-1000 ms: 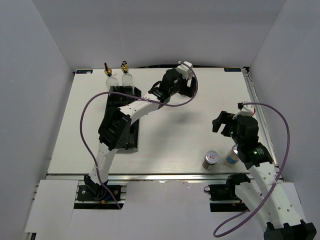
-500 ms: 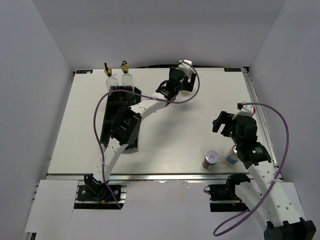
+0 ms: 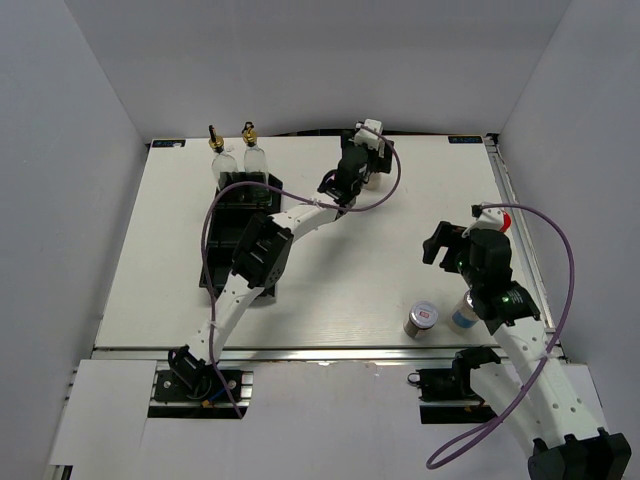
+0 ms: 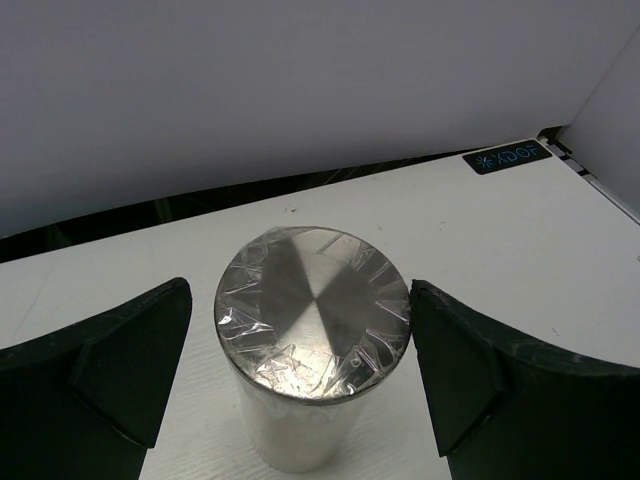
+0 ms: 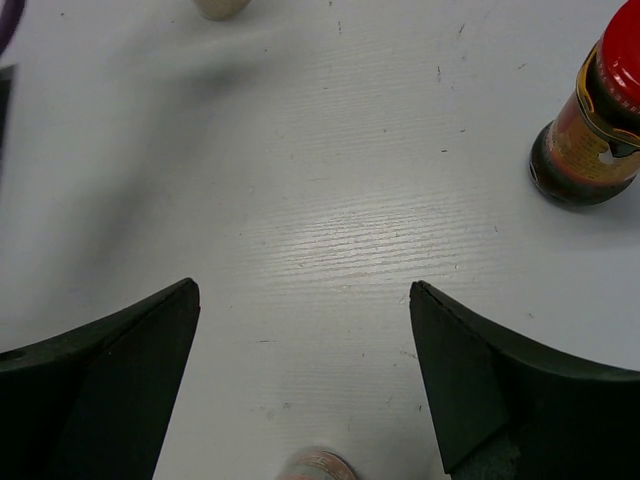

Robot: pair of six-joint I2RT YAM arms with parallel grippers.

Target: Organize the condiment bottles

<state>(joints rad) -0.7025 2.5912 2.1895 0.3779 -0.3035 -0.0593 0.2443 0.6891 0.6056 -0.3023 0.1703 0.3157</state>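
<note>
A shaker with a silver lid (image 4: 313, 318) under clear film stands upright on the table between the open fingers of my left gripper (image 4: 300, 300), with gaps on both sides. In the top view my left gripper (image 3: 366, 170) is at the far middle of the table and hides that shaker. Two glass bottles with gold tops (image 3: 217, 152) (image 3: 252, 152) stand at the far left. The red-label shaker (image 3: 421, 319) and the blue-white shaker (image 3: 463, 316) stand near the front right. The red-capped dark jar (image 5: 592, 128) stands to the right of my open, empty right gripper (image 5: 305, 300) (image 3: 441, 246).
The black compartment tray (image 3: 222, 258) lies on the left half of the table, partly under the left arm. White walls close in the table at the back and sides. A shaker lid (image 5: 315, 467) shows at the bottom of the right wrist view.
My left arm has stretched further toward the back of the table, and its gripper has come over the shaker there. The right arm has barely moved.
</note>
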